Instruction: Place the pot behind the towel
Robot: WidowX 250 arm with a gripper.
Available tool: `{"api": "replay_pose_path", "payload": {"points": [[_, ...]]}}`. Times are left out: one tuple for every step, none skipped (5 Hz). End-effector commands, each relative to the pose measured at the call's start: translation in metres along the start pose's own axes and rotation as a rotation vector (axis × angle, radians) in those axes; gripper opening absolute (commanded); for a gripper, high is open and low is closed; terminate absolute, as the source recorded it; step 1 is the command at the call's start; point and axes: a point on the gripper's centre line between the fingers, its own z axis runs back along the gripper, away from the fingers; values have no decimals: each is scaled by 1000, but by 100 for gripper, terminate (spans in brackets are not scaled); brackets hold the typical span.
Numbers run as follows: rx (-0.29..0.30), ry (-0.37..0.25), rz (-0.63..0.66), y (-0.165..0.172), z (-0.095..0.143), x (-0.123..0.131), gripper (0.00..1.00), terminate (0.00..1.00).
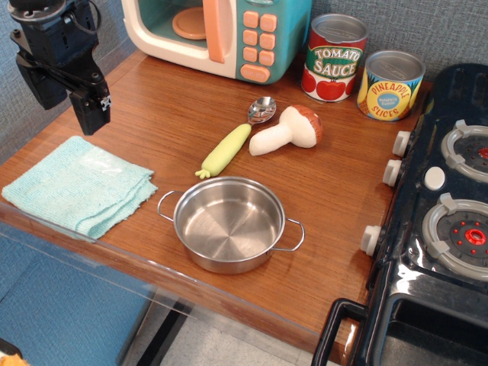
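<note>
The shiny steel pot (229, 223) stands upright and empty on the wooden table near its front edge, with a wire loop handle on each side. The folded aqua towel (76, 184) lies flat to the pot's left, at the table's front left. My black gripper (67, 103) hangs at the upper left, above the table behind the towel and well away from the pot. Its jaws stand apart and hold nothing.
A toy mushroom (288, 130) and a metal spoon (261, 109) lie behind the pot. A toy microwave (221, 34), a tomato sauce can (334, 57) and a pineapple can (390, 85) stand at the back. A toy stove (446, 213) borders the right.
</note>
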Motion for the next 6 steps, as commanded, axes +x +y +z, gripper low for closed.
{"api": "replay_pose_path", "payload": {"points": [[0,0,0,0,0,0,100,0],[-29,-15,-73,-29,-6,16,100,0],[-46,-25,-169,-62,-10,34,100,0],[-74,-45,-281,-103,-14,52,100,0],[-95,-32,-336,-129,-26,55,100,0],[-99,12,-361,-140,-43,50,100,0]]}}
